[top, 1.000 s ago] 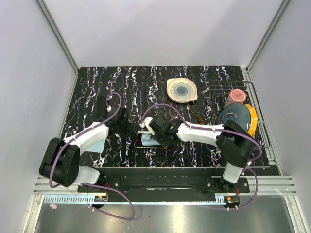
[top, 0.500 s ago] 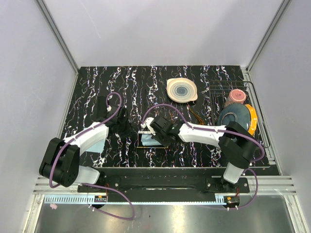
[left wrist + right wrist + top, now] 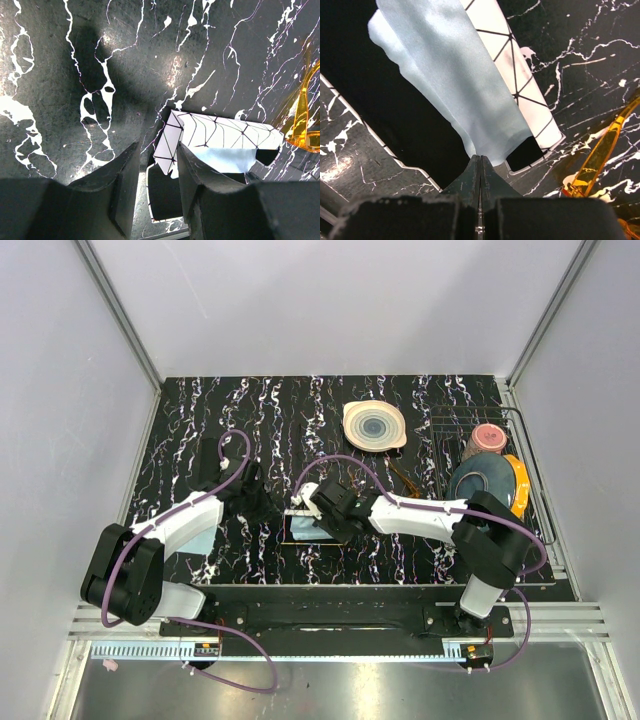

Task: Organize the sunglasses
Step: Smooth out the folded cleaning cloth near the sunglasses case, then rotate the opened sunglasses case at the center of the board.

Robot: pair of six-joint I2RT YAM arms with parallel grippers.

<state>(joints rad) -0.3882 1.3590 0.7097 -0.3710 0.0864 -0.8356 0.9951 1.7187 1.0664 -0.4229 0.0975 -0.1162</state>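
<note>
Since the sunglasses (image 3: 600, 150) look light, thin and brittle, a gentle hold at the frame seems wise. The right end effector (image 3: 479, 162) pinches the pale blue cloth (image 3: 455, 85); the left end effector (image 3: 157, 155) stands apart.

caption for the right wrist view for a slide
Right gripper pinching the pale blue cloth over the open case, amber sunglasses lying beside it

Robot lab test cell. Plain white walls (image 3: 330, 300) w/ alu frame rails (image 3: 120, 318) round a black marbled table (image 3: 190, 410).
</note>
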